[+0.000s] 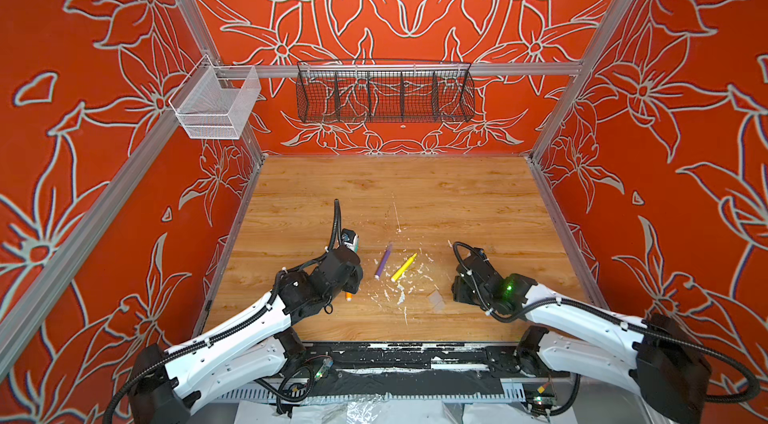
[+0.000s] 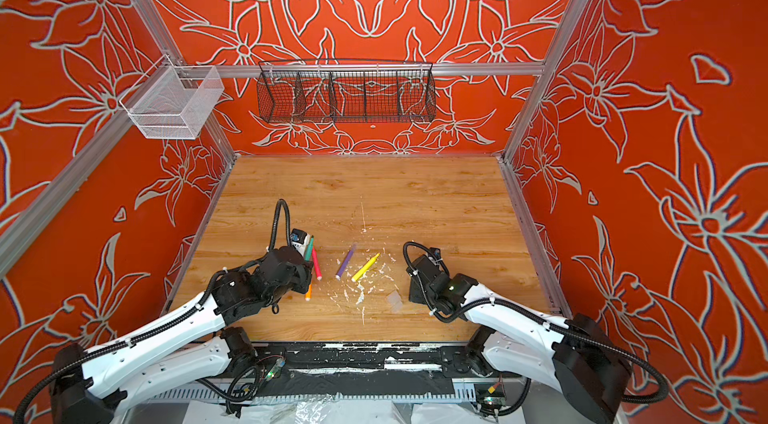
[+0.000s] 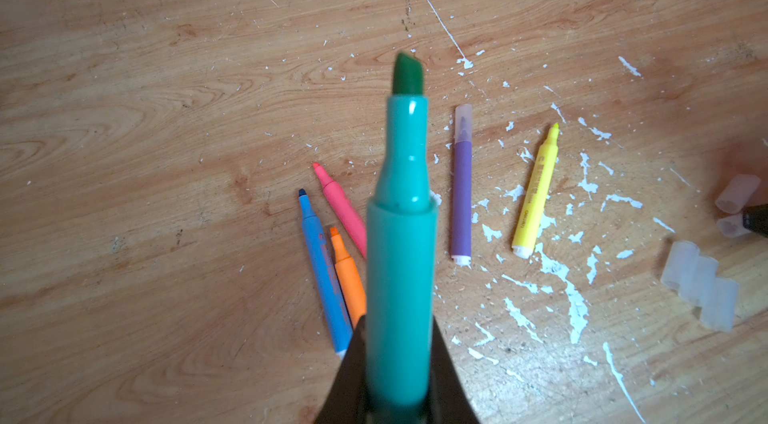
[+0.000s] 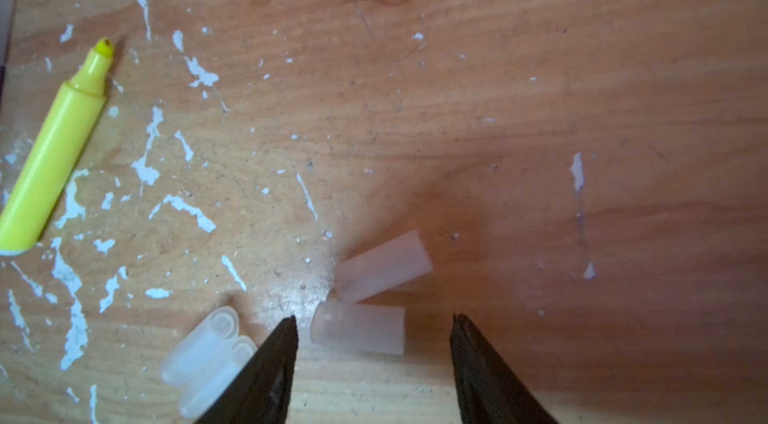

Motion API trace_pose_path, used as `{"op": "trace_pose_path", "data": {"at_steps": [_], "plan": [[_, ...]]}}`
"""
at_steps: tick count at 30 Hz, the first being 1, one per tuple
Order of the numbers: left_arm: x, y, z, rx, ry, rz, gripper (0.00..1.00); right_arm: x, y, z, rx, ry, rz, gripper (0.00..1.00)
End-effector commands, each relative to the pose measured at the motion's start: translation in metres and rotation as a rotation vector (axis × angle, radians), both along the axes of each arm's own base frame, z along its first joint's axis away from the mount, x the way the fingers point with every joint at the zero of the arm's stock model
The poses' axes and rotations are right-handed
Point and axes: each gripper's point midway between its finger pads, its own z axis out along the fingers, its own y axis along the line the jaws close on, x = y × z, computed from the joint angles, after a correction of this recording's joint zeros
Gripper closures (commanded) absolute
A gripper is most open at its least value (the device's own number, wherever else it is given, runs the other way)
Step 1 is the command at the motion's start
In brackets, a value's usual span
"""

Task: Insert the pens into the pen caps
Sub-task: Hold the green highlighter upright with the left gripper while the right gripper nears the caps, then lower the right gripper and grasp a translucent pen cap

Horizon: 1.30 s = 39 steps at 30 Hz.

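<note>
Two grippers: your left gripper (image 3: 399, 330) is pinching the green pen (image 3: 399, 235); your right gripper (image 4: 374, 320) is spread wide and grips nothing.
Green pen: you hold it by the barrel above the table (image 3: 124, 152), uncapped, its dark felt tip pointing away from the wrist camera.
First cap: one clear first cap (image 4: 358, 328) lies flat on the wood between your right fingers (image 4: 274, 364), with a gap on each side.
Second cap: the second cap (image 4: 382, 266) lies just beyond it at an angle, one end touching the first.
Cap cluster: the cap cluster (image 3: 700, 289) shows three clear tubes side by side and touching, just outside one right finger. In both top views it is a faint patch near the front edge.
Paint flecks: white paint flecks (image 1: 399, 293) are scattered on the table between your arms.
Pens under your left wrist: the blue pen (image 3: 324, 272), orange pen (image 3: 347, 276) and pink pen (image 3: 340, 206) lie uncapped and close together, orange in the middle.
Purple pen: the purple pen (image 1: 383, 262) lies between your arms with a fitted cap (image 3: 463, 123) over its tip.
Yellow pen: the yellow pen (image 1: 403, 267) lies just beside the purple one, uncapped.
Far rail: a white mesh basket (image 1: 216, 104) and a black wire basket (image 1: 384, 96) hang at the back.
</note>
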Motion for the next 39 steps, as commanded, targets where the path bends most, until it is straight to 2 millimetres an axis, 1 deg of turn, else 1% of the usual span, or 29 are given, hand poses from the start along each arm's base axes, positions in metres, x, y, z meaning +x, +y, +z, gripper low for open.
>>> {"op": "trace_pose_path", "data": {"at_steps": [1, 11, 17, 21, 27, 33, 39], "plan": [[-0.001, 0.0, 0.001, -0.016, -0.005, 0.009, 1.0, 0.009, 0.01, 0.004, 0.039, -0.023, 0.022, 0.39], [-0.002, 0.0, 0.002, -0.021, -0.008, 0.004, 1.0, 0.022, 0.014, -0.005, 0.032, -0.009, 0.016, 0.39], [-0.003, 0.0, 0.003, -0.028, -0.011, 0.0, 1.0, 0.03, 0.014, -0.005, -0.029, 0.0, 0.026, 0.45], [-0.003, -0.001, 0.003, -0.029, -0.011, -0.002, 1.0, 0.033, 0.008, -0.004, -0.08, -0.004, 0.027, 0.48], [-0.003, -0.001, 0.004, -0.035, -0.016, -0.006, 1.0, 0.034, -0.001, -0.001, -0.163, 0.003, 0.027, 0.58], [-0.004, 0.0, 0.006, -0.042, -0.022, -0.006, 1.0, 0.033, -0.003, -0.003, -0.222, 0.027, 0.044, 0.6], [-0.004, 0.0, 0.005, -0.041, -0.021, -0.006, 1.0, 0.033, -0.002, -0.011, -0.265, 0.056, 0.059, 0.63]]}}
